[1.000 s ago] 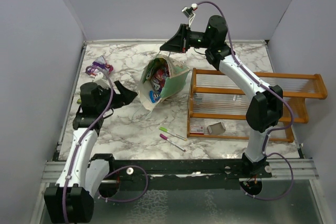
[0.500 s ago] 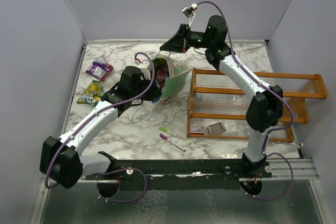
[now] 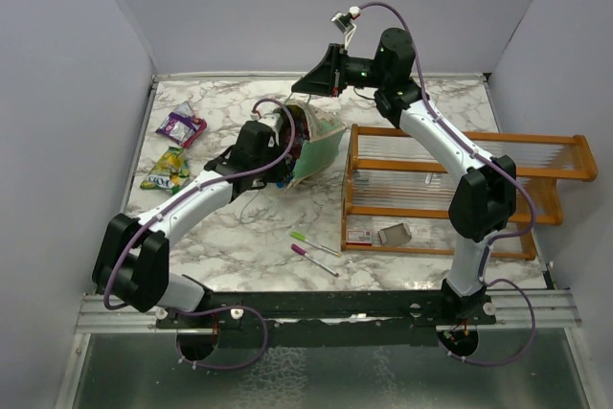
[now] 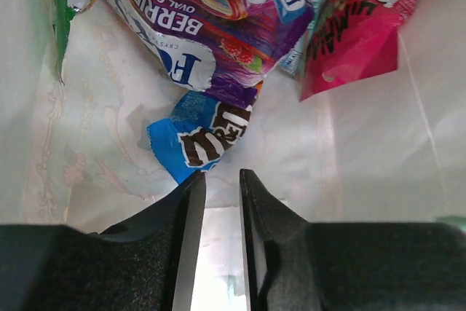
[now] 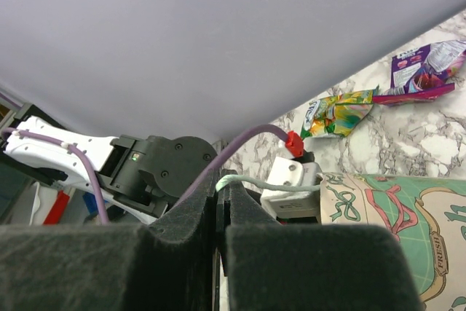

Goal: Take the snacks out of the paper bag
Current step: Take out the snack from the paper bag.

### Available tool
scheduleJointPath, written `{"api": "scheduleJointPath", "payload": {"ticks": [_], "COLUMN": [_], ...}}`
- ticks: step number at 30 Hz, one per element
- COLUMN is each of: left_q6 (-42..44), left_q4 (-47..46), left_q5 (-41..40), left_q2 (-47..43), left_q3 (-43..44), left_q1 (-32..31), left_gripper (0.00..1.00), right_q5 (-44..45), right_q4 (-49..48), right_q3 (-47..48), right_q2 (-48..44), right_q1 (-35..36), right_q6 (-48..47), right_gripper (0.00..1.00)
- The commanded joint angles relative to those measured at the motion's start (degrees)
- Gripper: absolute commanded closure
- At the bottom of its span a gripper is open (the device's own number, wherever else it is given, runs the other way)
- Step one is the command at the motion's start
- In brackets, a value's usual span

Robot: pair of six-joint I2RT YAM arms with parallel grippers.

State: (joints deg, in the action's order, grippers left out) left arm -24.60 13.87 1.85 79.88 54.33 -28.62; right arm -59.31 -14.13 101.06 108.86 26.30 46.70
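The paper bag (image 3: pixel 324 144) leans tilted on the marble table, mouth toward the left. My right gripper (image 3: pixel 308 88) is shut on its thin string handle (image 5: pixel 269 188) and holds it up; the bag's patterned side (image 5: pixel 393 216) shows below. My left gripper (image 4: pixel 222 174) is inside the bag, jaws a narrow gap apart with nothing between them. Just past its tips lies a blue packet (image 4: pixel 196 136), with a purple berries packet (image 4: pixel 204 34) and a pink packet (image 4: pixel 357 41) beyond. A purple packet (image 3: pixel 180 124) and a yellow-green packet (image 3: pixel 166 170) lie on the table at the left.
An orange wooden rack (image 3: pixel 460 189) stands right of the bag, with a small card (image 3: pixel 361 235) and a grey box (image 3: pixel 394 233) at its base. Two thin pens (image 3: pixel 314 243) lie in front of the bag. Grey walls enclose the table.
My left arm has moved down from just by the bag's mouth and pushed its gripper inside. The right gripper has kept still on the handle.
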Motion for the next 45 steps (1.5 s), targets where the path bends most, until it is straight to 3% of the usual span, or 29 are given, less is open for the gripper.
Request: {"api": "scheduleJointPath", "payload": {"ticks": [1, 10, 18, 25, 30, 35, 45], "left_q6": [1.5, 2.0, 1.7, 1.3, 0.8, 0.6, 0.3], "left_q4": [-3.2, -6.8, -9.2, -9.1, -10.2, -11.3, -8.4], "left_q5": [-3.8, -12.4, -15.8, -21.6, -20.0, -18.5, -18.0], "left_q2": [2.2, 3.3, 6.8, 10.2, 12.1, 13.0, 9.1], "left_q3": [1.7, -0.3, -0.4, -0.3, -1.1, -1.1, -0.3], "left_q1": [-0.2, -1.7, -2.9, -4.4, -4.7, -4.7, -4.7], "left_gripper": [0.68, 0.44, 0.44, 0.35, 0.35, 0.46, 0.83], "right_q5": [0.5, 0.6, 0.5, 0.6, 0.5, 0.5, 0.6], "right_q4": [-1.1, -1.1, -1.2, -1.2, -1.2, -1.2, -0.8], "right_q3": [1.6, 1.6, 1.7, 1.6, 1.5, 1.5, 1.2], "right_q2": [-2.5, -2.4, -2.2, -2.4, -2.4, -2.5, -2.9], "right_q1": [0.0, 0.0, 0.0, 0.0, 0.0, 0.0, 0.0], "right_q6": [0.0, 0.0, 0.3, 0.2, 0.2, 0.3, -0.3], "right_gripper": [0.99, 0.99, 0.99, 0.99, 0.99, 0.99, 0.99]}}
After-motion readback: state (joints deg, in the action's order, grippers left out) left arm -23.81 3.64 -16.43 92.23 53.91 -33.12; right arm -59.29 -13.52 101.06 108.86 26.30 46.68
